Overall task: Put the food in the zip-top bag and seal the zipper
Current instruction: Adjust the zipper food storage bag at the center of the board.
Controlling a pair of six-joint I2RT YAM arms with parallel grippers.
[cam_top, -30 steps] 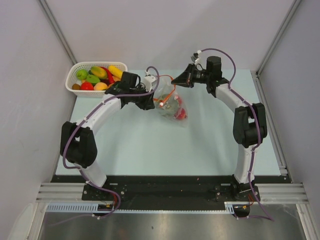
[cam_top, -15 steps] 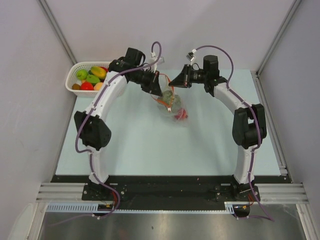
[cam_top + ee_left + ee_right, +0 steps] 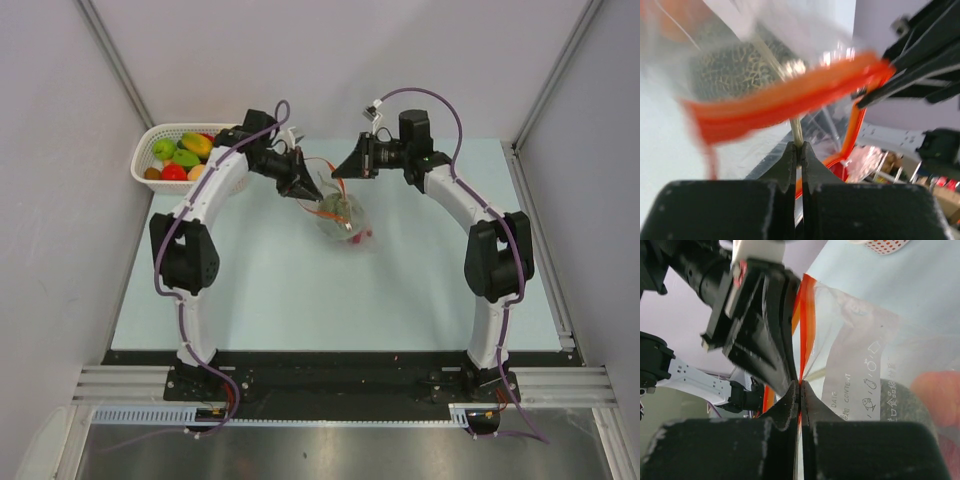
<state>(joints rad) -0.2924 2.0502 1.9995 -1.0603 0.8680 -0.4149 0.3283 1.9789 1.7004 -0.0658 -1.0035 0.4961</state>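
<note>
Top, left-wrist and right-wrist views. The table carries a white lattice basket at its ten o'clock corner, which holds red, green, yellow and orange food. The zip-top bag is held up by the right arm near twelve o'clock, and whether its base rests on the surface cannot be told. It already contains a dark green netted fruit and a red piece. The zipper runs as an orange-red strip across the mouth. Only the right gripper holds it, and the mouth gapes open while the left tucks the netted fruit in, so sealing is still to come. To do it well, both grippers should then hold the strip and draw apart along the line of the strip until both tracks lie straight and face to face. They should pull level rather than upward, so that the weight of the contents does not strip the film from the fingers. The left gripper, at the bag's ten o'clock, is fully closed, pinching the thin pale stem of the netted fruit in the open mouth. The right gripper, at the bag's twelve o'clock, is likewise clamped, its fingertips nipping the orange strip itself.
</note>
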